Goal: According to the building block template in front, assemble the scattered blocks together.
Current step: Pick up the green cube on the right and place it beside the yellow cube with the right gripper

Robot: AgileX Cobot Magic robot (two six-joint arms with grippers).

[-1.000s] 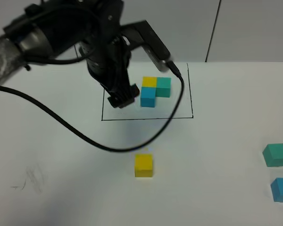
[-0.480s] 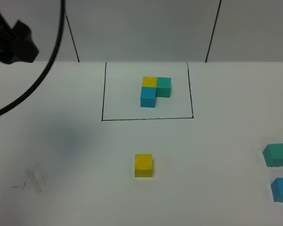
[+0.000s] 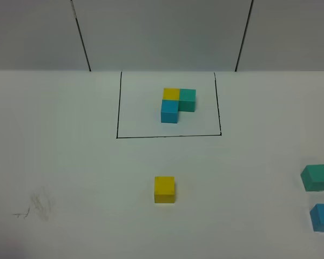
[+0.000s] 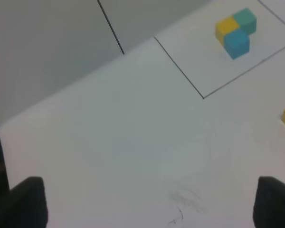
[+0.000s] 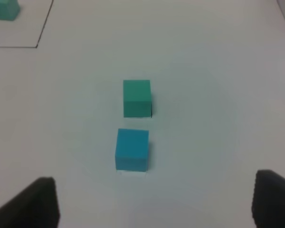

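The building block template (image 3: 177, 104) is an L of yellow, teal-green and sky-blue cubes inside a thin black drawn rectangle at the back middle; it also shows in the left wrist view (image 4: 235, 31). The loose yellow cube (image 3: 164, 190) sits in front of the frame. The loose teal-green cube (image 3: 316, 177) and the loose sky-blue cube (image 3: 323, 217) sit close together at the right edge, also in the right wrist view (image 5: 137, 97) (image 5: 132, 149). Neither arm shows in the high view. My left gripper (image 4: 149, 202) is open over bare table. My right gripper (image 5: 154, 199) is open, near the two cubes.
The white table (image 3: 70, 162) has faint pencil scribbles (image 3: 35, 208) at the front left. A grey wall with dark seams (image 3: 81, 35) stands behind the table's back edge.
The left arm, which hung over the template a second ago, has swung away to the left and out of the high view. No cube has moved.
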